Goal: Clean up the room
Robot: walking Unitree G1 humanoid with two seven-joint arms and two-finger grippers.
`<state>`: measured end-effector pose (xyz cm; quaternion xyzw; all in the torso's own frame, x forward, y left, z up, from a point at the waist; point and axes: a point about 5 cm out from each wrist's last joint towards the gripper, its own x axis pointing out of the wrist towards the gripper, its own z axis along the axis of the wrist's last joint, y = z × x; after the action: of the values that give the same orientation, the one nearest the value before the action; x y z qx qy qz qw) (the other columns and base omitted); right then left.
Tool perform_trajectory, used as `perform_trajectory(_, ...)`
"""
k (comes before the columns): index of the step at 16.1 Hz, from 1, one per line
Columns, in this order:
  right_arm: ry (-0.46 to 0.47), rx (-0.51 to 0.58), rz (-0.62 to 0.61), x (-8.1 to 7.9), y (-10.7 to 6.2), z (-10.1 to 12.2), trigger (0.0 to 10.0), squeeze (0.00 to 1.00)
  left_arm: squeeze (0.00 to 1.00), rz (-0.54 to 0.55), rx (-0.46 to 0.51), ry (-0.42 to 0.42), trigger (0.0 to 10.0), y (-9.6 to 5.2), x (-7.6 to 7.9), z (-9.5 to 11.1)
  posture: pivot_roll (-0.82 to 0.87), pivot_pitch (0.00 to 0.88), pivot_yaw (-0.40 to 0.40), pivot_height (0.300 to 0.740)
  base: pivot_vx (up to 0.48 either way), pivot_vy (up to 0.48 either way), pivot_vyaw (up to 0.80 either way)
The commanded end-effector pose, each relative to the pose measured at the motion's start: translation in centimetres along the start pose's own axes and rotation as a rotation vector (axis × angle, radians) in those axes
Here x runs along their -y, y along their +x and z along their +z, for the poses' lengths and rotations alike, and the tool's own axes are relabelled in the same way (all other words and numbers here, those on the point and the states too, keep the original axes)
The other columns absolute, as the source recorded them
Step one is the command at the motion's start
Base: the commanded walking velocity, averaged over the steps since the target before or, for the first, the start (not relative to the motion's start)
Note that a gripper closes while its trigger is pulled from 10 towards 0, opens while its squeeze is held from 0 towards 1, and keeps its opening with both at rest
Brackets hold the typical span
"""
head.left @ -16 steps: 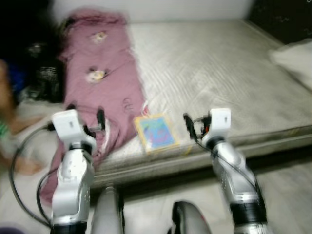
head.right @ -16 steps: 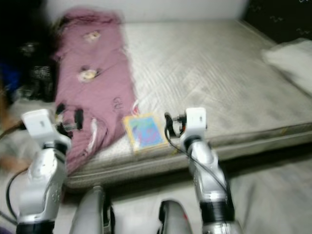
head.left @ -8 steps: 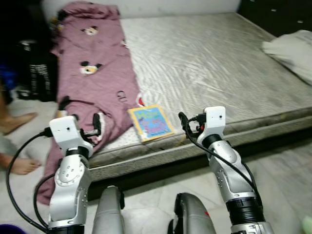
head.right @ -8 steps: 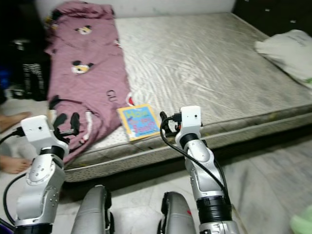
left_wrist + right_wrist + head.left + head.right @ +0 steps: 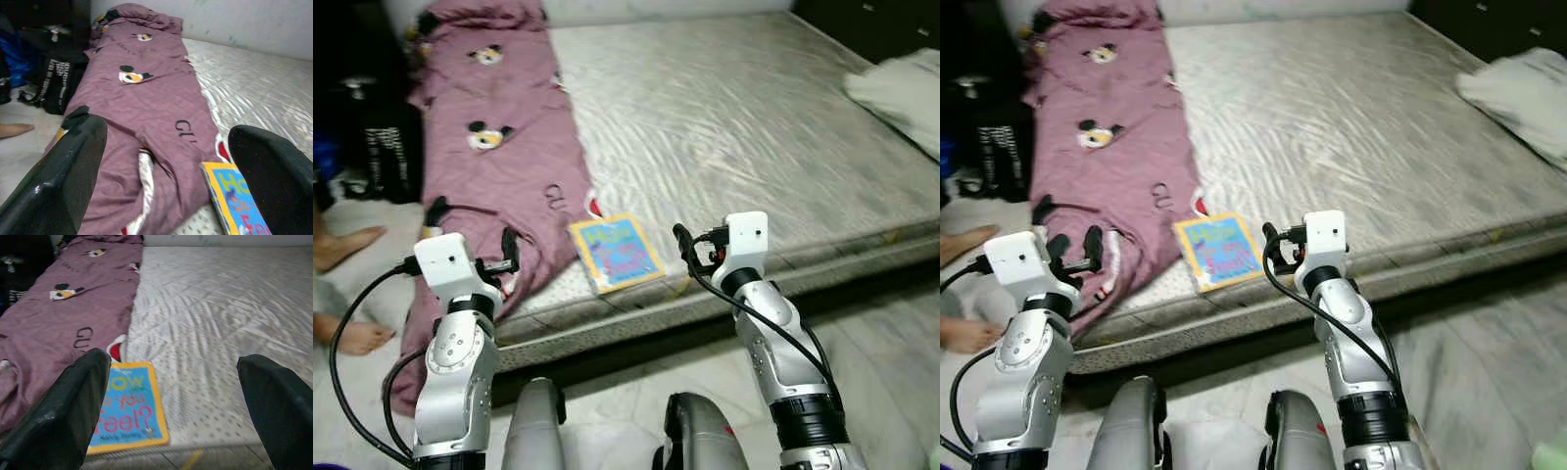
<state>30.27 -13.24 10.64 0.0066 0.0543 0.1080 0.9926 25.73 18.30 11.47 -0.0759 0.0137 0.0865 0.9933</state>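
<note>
A thin book [image 5: 617, 252] with a yellow border and blue cover lies flat near the front edge of the bare grey mattress [image 5: 754, 137]. It also appears in the right wrist view, book [image 5: 129, 406]. A mauve blanket [image 5: 504, 166] with cartoon prints runs along the mattress's left side and hangs over its front corner. My left gripper [image 5: 472, 227] is raised over the blanket's lower end, open and holding nothing. Just right of the book, my right gripper [image 5: 695, 250] hovers above the mattress edge, open too, with the fingers [image 5: 73, 406] spread wide.
A white pillow [image 5: 901, 88] lies at the mattress's far right. Black bags [image 5: 382, 147] stand on the floor at the left, and a person's bare feet [image 5: 347, 245] rest nearby. Grey tiled floor [image 5: 881, 343] runs along the bed's front.
The head view has sharpened from blur and shifted a little as the camera moved. Both arms keep the same raised pose, and the book has not moved.
</note>
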Motion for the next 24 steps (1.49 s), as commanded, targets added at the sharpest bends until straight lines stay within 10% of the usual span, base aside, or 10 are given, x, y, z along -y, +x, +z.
perform_trajectory(1, -0.003, 0.013, 0.006, 0.0, 0.2, 0.4, 10.0, 0.00, 0.00, 0.004, -0.011, -0.002, 10.0, 0.0, -0.1, -0.1, -0.07, 0.063, -0.027, 0.644, 0.480, 0.000, 0.00)
perform_trajectory(24, -0.057, -0.004, -0.015, 1.9, -0.3, 0.6, 10.0, 0.00, 0.00, 0.183, -0.094, -0.142, 10.0, 2.6, -0.5, -2.2, -0.11, 0.085, -0.057, 0.576, 0.088, 0.000, 0.00)
